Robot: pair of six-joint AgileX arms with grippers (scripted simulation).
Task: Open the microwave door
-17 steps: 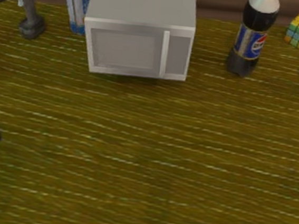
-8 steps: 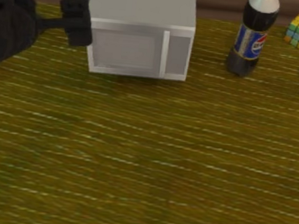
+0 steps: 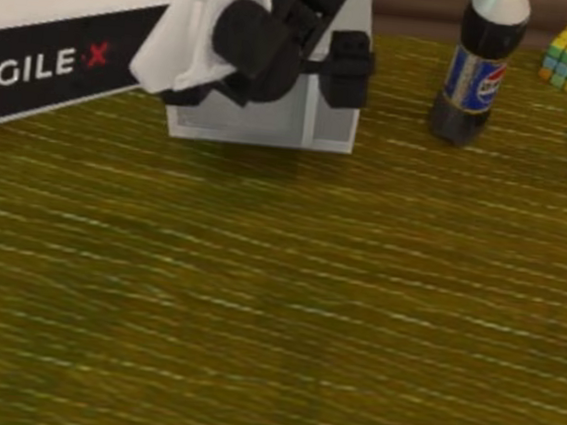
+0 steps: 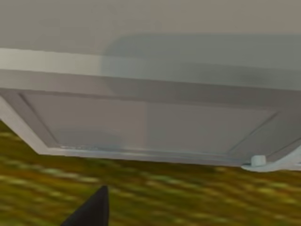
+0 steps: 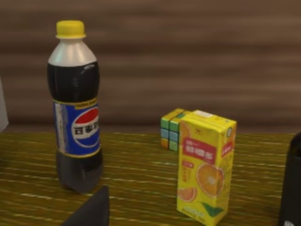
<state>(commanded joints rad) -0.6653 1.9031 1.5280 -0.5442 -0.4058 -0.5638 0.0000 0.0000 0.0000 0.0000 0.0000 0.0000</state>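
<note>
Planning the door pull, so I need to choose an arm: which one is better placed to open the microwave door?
Left. The left gripper is already over the microwave, by the door's handle edge, and its wrist camera faces the door. The right arm is out of the top view; its camera faces the cola bottle.

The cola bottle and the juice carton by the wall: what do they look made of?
The dark cola bottle with a yellow cap looks like glossy clear plastic, judging by highlights on its shoulder. The yellow orange-juice carton looks like matte printed cardboard, with flat faces and folded edges.
</note>
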